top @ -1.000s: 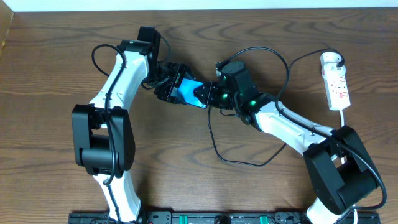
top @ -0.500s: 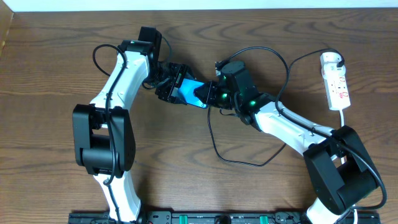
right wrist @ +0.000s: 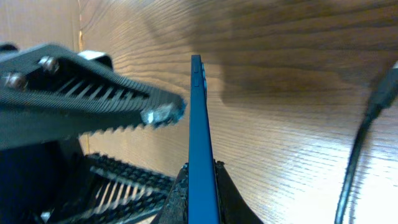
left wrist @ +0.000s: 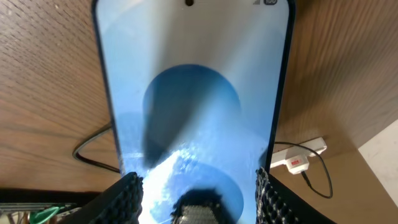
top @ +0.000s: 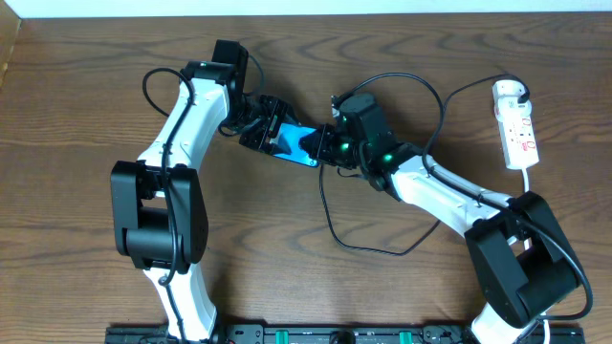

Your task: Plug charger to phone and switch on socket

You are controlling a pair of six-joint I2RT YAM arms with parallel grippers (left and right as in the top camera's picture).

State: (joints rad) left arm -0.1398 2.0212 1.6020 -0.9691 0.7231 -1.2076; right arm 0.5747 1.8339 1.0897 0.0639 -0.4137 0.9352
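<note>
Now the right claw (top: pixel 323 145) has pressed together on the phone (top: pixel 292 141), pinching its thin body front to back at one end, where a second ago it stood partly spread; the left claw (top: pixel 275 136) has narrowed too, its pads still closing around the phone's long edges, so only the right arm holds it. Seemingly the phone is being steadied for plugging; the charger cable (top: pixel 330 215) lies loose on the surface (top: pixel 96 96), not visibly plugged in; the socket strip (top: pixel 517 129), well apart, is untouched.

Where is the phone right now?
Overhead, the phone is just left of table centre between the two arms, with the right gripper pinching one end and the left gripper flanking the other.
</note>
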